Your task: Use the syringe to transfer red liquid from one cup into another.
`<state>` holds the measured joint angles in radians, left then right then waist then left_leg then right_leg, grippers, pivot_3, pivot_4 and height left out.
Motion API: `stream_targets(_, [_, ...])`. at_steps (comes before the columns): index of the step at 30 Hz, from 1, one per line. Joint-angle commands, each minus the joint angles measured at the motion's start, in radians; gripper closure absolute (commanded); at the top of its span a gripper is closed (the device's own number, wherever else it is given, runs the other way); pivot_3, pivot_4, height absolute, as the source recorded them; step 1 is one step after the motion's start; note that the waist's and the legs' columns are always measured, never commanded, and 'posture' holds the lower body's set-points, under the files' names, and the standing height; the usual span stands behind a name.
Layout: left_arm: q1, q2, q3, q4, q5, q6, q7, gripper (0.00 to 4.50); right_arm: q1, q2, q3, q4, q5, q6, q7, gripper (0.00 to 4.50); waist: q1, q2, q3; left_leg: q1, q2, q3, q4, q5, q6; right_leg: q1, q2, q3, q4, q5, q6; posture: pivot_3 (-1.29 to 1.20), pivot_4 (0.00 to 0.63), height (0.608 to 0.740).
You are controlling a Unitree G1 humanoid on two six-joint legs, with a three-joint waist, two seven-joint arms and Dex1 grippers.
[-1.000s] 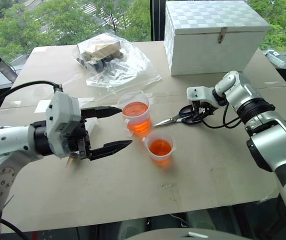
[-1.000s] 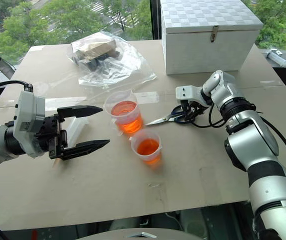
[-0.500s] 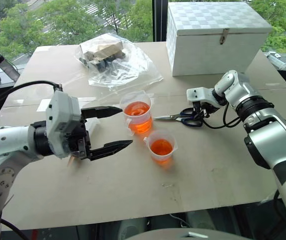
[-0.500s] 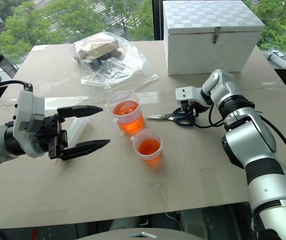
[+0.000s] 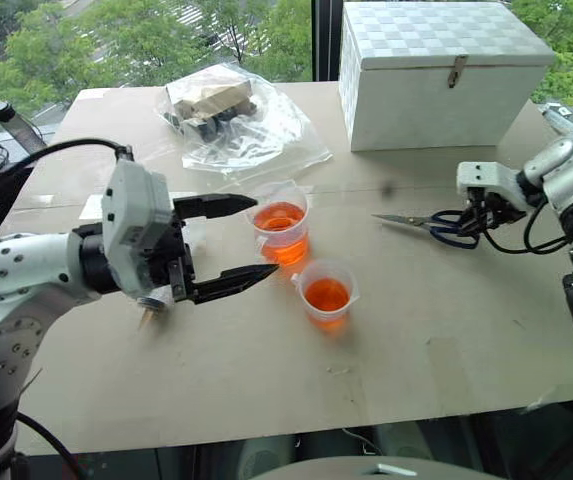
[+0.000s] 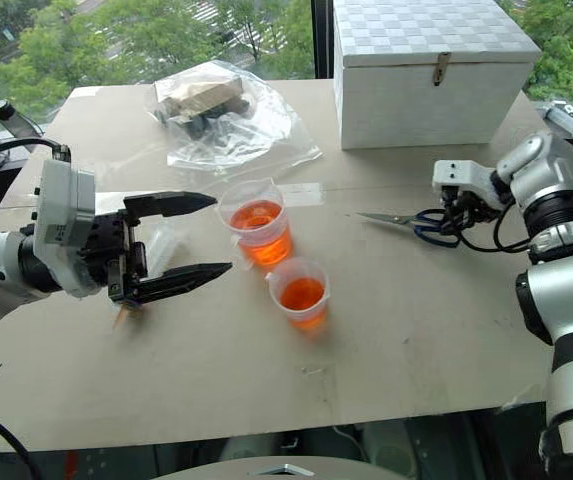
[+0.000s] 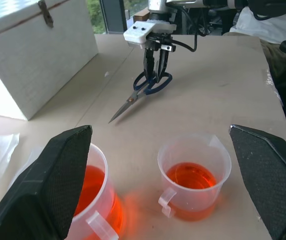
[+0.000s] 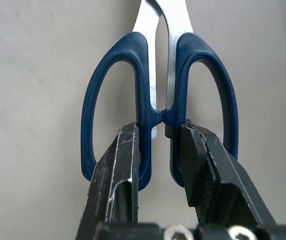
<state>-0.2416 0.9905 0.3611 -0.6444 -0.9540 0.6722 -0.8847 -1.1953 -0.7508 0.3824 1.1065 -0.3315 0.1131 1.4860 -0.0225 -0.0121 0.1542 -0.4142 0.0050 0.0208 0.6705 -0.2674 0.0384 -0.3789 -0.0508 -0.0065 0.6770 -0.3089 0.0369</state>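
Two clear cups stand mid-table, the taller cup (image 5: 282, 222) and the smaller cup (image 5: 326, 293), each holding red liquid (image 7: 191, 175). My left gripper (image 5: 266, 236) hovers open just left of the taller cup, its fingers spread wide. The syringe lies on the table behind that hand, mostly hidden; its clear barrel (image 6: 156, 246) and tan nozzle (image 5: 144, 319) show. Far right, my right gripper (image 5: 476, 212) is shut on the blue handles of a pair of scissors (image 8: 155, 75), whose blades (image 5: 404, 219) point toward the cups.
A white lidded box (image 5: 446, 70) stands at the back right. A clear plastic bag (image 5: 231, 120) with packaged items lies at the back middle. A dark bottle (image 5: 1, 115) stands off the table's left edge. The table's front edge (image 5: 296, 425) runs close to me.
My right gripper closed on the scissors and carried them to the right, away from the cups. The left gripper stayed open and edged slightly toward the taller cup.
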Motion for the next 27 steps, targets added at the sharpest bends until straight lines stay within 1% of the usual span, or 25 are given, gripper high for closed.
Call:
stream_targets(1, [-0.098,-0.016,-0.063,-0.016,-0.061,0.04,0.066,0.0,0.018,-0.071,-0.079,-0.027,0.057,0.056,0.004,3.77,0.003,0.0,0.0,0.0,0.0,0.0,0.0,0.0,0.0,0.0,0.0,0.0,0.0,0.0,0.0,0.0,0.15,0.74])
stream_targets(5, [-0.213,-0.062,-0.146,0.005,-0.089,0.087,0.127,0.0,0.112,-0.172,-0.102,-0.036,0.058,0.076,-0.014,3.77,0.007,0.0,0.0,0.0,0.0,0.001,0.0,0.0,0.0,0.0,0.0,0.001,0.0,0.0,0.0,0.0,0.15,0.74])
stream_targets(7, [-0.24,-0.074,-0.162,0.028,-0.097,0.107,0.137,0.0,0.134,-0.187,-0.12,-0.042,0.064,0.108,-0.057,3.77,0.008,0.0,0.0,0.0,0.0,0.001,0.0,0.0,0.0,0.0,0.0,0.001,0.0,0.0,0.0,0.0,0.15,0.74])
stream_targets(10, [-0.258,-0.067,-0.181,0.059,-0.079,0.136,0.14,0.0,0.149,-0.203,-0.137,-0.044,0.069,0.13,-0.114,3.77,-0.009,0.0,0.0,0.001,0.0,0.003,0.0,0.0,0.0,0.0,0.001,0.003,0.001,0.0,0.0,0.0,0.15,0.74])
stream_targets(12, [-0.267,-0.06,-0.186,0.076,-0.066,0.143,0.13,0.0,0.16,-0.217,-0.142,-0.051,0.073,0.116,-0.125,2.77,-0.012,0.0,0.0,0.001,0.0,0.002,0.0,0.0,0.0,0.0,0.002,0.003,0.001,0.0,0.0,0.0,0.15,0.74])
stream_targets(14, [-0.267,-0.047,-0.174,0.089,-0.059,0.148,0.12,0.0,0.164,-0.229,-0.152,-0.074,0.088,0.126,-0.093,1.9,-0.014,0.0,0.0,0.001,0.001,0.002,0.0,0.0,0.0,0.0,0.002,0.003,0.001,0.0,0.0,0.0,0.15,0.74])
stream_targets(16, [-0.265,-0.04,-0.163,0.096,-0.05,0.151,0.119,0.0,0.171,-0.241,-0.157,-0.104,0.099,0.138,-0.057,0.92,-0.014,0.0,0.0,0.001,0.001,0.002,0.0,0.0,0.0,0.0,0.002,0.003,0.0,0.0,0.0,0.0,0.15,0.74])
stream_targets(17, [-0.261,-0.03,-0.15,0.103,-0.038,0.149,0.122,0.0,0.179,-0.25,-0.164,-0.137,0.11,0.143,-0.045,0.36,-0.013,0.0,0.0,0.001,0.001,0.002,0.0,0.0,0.0,0.0,0.002,0.003,0.0,0.0,0.0,0.0,0.15,0.74])
stream_targets(18, [-0.256,-0.021,-0.13,0.112,-0.022,0.145,0.133,0.0,0.191,-0.257,-0.18,-0.181,0.129,0.141,-0.039,0.17,-0.012,0.0,0.0,0.001,0.001,0.002,0.001,0.0,0.0,0.0,0.002,0.003,0.0,0.0,0.0,0.0,0.15,0.74])
stream_targets(21, [-0.247,-0.001,-0.079,0.14,-0.013,0.188,0.2,0.0,0.237,-0.255,-0.247,-0.345,0.217,0.198,-0.014,0.17,-0.012,0.0,0.0,0.001,0.001,0.002,0.001,0.0,0.0,0.0,0.002,0.002,0.0,0.0,0.0,0.0,0.15,0.74])
stream_targets(24, [-0.199,0.036,-0.013,0.158,0.017,0.258,0.285,0.0,0.337,-0.188,-0.388,-0.711,0.478,0.406,0.046,0.17,-0.017,0.0,0.0,0.001,0.001,0.002,0.0,0.0,0.0,0.0,0.002,0.003,0.001,0.0,0.0,0.0,0.15,0.74])
stream_targets(25, [-0.174,0.05,0.014,0.166,0.028,0.29,0.316,0.0,0.377,-0.165,-0.429,-0.853,0.579,0.5,0.05,0.17,-0.018,0.001,0.0,0.001,0.002,0.002,0.0,0.0,0.0,0.0,0.003,0.004,0.001,0.0,0.0,0.0,0.15,0.74])
stream_targets(27, [-0.127,0.074,0.054,0.175,0.046,0.364,0.373,0.0,0.44,-0.131,-0.481,-1.045,0.712,0.613,0.025,0.17,-0.013,0.0,0.0,0.001,0.002,0.001,0.0,0.0,0.0,0.0,0.003,0.003,0.002,0.0,0.001,0.0,0.15,0.74])
